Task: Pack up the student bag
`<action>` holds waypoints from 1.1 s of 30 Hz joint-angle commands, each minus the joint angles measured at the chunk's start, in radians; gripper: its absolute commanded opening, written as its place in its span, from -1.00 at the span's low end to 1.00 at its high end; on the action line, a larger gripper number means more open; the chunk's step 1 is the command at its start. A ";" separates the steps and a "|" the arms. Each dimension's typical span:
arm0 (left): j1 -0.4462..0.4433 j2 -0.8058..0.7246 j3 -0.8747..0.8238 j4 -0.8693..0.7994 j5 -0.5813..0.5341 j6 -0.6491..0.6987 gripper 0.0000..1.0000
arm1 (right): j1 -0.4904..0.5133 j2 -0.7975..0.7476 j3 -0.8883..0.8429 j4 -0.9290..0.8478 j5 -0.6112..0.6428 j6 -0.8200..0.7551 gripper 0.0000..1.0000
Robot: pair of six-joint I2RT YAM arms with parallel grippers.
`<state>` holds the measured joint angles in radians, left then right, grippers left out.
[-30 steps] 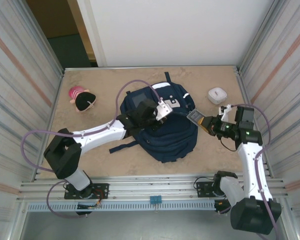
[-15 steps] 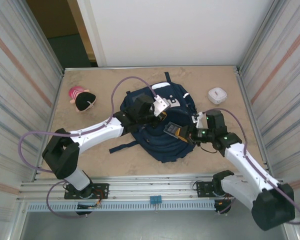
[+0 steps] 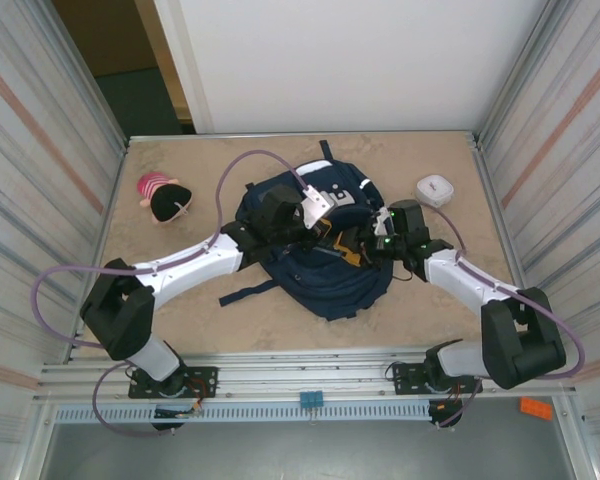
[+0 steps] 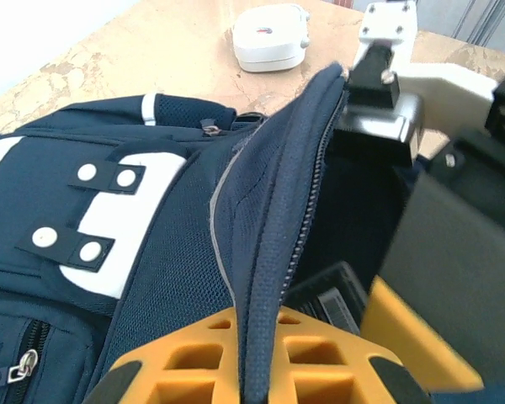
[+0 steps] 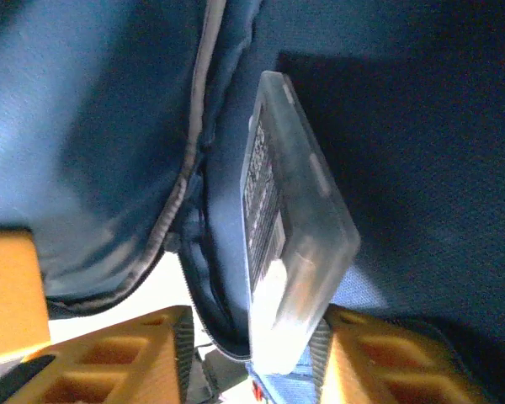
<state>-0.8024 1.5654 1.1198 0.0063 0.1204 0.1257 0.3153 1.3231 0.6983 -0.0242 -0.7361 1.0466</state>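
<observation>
Top external, student bag [image 3: 325, 275]: navy backpack lying at the middle of the surface [image 3: 180, 300], main compartment unzipped.
left hand [image 3: 317, 225]: over the bag's upper part. In the left wrist view its yellow fingers [image 4: 177, 374] are closed on the raised zip edge of the bag, with the fabric pinched between them.
right hand [image 3: 358, 243]: reaches in from the right, its tip inside the bag's opening, just beside the left hand.
right wrist, jaws: stand apart, wider than what lies between them.
flat clear case [image 5: 290, 244]: printed label on one face, lower end between the fingers, leaning on one of them with a gap to the other, navy fabric around it.
plush toy [image 3: 162, 197]: pink and black, far left of the surface, well apart from the bag.
white box [image 3: 435, 189]: far right of the surface, near the bag but not touching it.
</observation>
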 commanded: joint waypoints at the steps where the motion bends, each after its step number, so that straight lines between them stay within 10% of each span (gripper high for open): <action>1: -0.002 -0.097 0.000 0.109 0.027 -0.014 -0.83 | -0.062 -0.023 0.056 -0.147 0.054 -0.054 0.12; 9: 0.011 -0.090 -0.009 0.126 0.021 -0.039 -0.81 | -0.076 -0.211 0.050 -0.401 0.171 -0.126 0.04; 19: 0.014 -0.084 -0.018 0.155 0.066 -0.062 -0.81 | 0.161 -0.223 -0.072 -0.043 0.334 0.100 -0.50; 33: 0.014 -0.090 -0.033 0.181 0.117 -0.074 -0.81 | 0.179 0.029 -0.002 0.115 0.402 0.136 -0.75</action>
<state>-0.7860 1.5471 1.0836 0.0628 0.1669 0.0631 0.5045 1.3197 0.6559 0.0601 -0.4004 1.1671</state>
